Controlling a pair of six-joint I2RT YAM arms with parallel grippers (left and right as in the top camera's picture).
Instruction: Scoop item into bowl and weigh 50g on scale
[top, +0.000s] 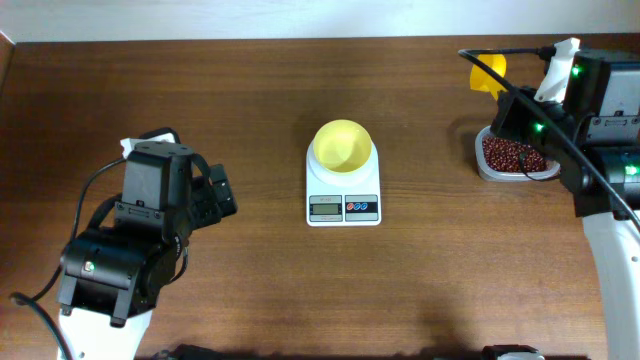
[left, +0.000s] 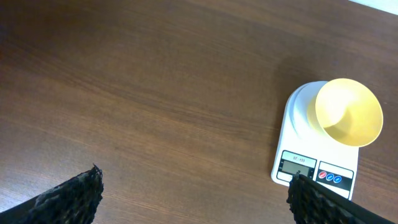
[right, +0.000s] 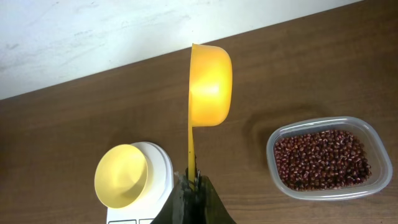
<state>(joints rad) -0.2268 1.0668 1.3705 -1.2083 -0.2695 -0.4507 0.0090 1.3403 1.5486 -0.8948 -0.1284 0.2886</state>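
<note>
At the middle of the tabletop, seen from overhead, I have the scale with the pale yellow bowl standing on its platform; the beans lie heaped in a clear container near the right edge; the yellow scoop is up in the air toward the far right corner. From the left wrist, my left gripper is spread wide over bare wood, released, with scale and bowl off to its right. From the right wrist, my right gripper is clenched on the scoop's handle, cup pointing away; the container lies to its right, the bowl to its left.
</note>
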